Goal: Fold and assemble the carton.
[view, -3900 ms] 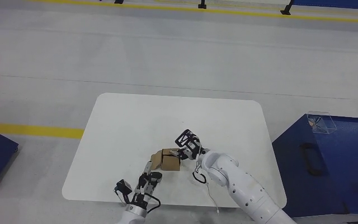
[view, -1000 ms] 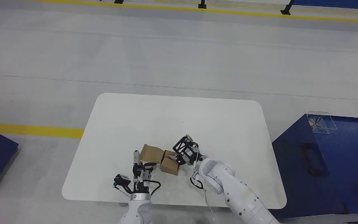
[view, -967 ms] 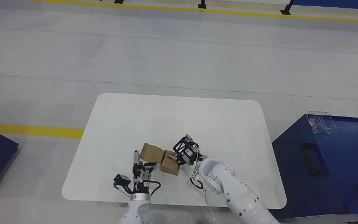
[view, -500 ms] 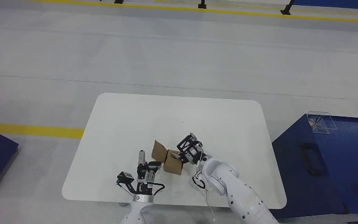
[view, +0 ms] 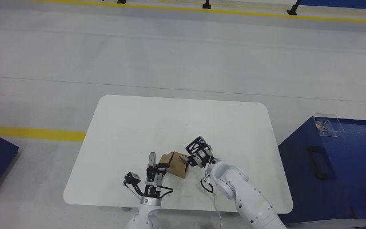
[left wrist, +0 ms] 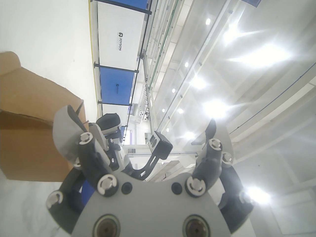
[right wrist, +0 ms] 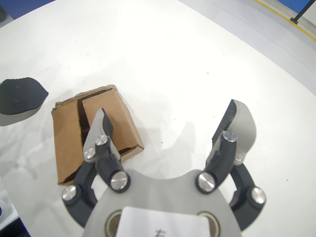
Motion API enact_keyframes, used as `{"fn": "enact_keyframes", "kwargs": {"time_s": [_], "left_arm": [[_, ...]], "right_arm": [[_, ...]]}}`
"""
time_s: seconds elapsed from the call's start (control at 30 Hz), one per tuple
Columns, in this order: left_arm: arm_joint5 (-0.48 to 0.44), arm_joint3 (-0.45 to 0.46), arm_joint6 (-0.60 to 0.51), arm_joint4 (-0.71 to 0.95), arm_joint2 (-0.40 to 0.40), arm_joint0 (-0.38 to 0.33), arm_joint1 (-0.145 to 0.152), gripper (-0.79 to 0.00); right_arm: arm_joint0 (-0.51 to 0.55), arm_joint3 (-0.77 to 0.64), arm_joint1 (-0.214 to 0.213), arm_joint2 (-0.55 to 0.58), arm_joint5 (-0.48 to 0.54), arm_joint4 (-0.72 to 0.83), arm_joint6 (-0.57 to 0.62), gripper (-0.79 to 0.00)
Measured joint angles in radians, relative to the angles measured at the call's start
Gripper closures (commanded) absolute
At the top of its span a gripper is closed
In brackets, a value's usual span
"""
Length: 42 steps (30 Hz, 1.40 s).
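Observation:
A small brown carton lies on the white table near its front edge. Its top flaps are folded down with a dark gap between them. In the right wrist view the carton sits under one finger of my open right gripper, and that finger rests over a top flap. In the top view the right gripper is at the carton's right end. My left gripper stands open at the carton's left side, pointing upward. One of its fingers is against the carton in the left wrist view, where the left gripper holds nothing.
A blue block stands right of the table, with a clear plastic box on it. The table's back and left parts are bare white surface. A black fingertip pad of the other arm shows beside the carton.
The flap that stood up on the carton's left half a second ago now lies down. The carton and the left gripper have shifted right. The right gripper moved slightly right.

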<state>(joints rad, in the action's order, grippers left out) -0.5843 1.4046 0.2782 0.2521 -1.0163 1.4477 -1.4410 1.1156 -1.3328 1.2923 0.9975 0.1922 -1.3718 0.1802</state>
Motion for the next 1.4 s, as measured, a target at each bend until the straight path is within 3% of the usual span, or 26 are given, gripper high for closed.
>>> {"fn": "enact_keyframes", "kwargs": {"time_s": [0.13, 0.37, 0.6, 1.13, 1.4], "left_arm": [[0.032, 0.007, 0.010, 0.008, -0.017, 0.014, -0.001, -0.785], [0.173, 0.050, -0.040, 0.058, -0.045, 0.059, 0.003, -0.785], [0.232, -0.007, -0.040, 0.127, -0.045, 0.015, -0.010, -0.785], [0.207, -0.163, 0.014, 0.159, -0.035, -0.099, -0.048, -0.785], [0.097, -0.186, 0.035, 0.129, -0.054, -0.121, -0.059, -0.785]], "right_arm": [[-0.004, 0.011, 0.004, -0.008, 0.002, 0.001, -0.001, -0.785], [-0.014, 0.031, 0.011, -0.017, 0.006, -0.003, -0.002, -0.785], [-0.016, 0.035, 0.014, -0.015, 0.011, -0.011, -0.003, -0.785], [-0.009, 0.034, 0.018, -0.009, 0.024, -0.029, -0.003, -0.785], [-0.007, 0.038, 0.019, -0.003, 0.028, -0.034, -0.004, -0.785]]}}
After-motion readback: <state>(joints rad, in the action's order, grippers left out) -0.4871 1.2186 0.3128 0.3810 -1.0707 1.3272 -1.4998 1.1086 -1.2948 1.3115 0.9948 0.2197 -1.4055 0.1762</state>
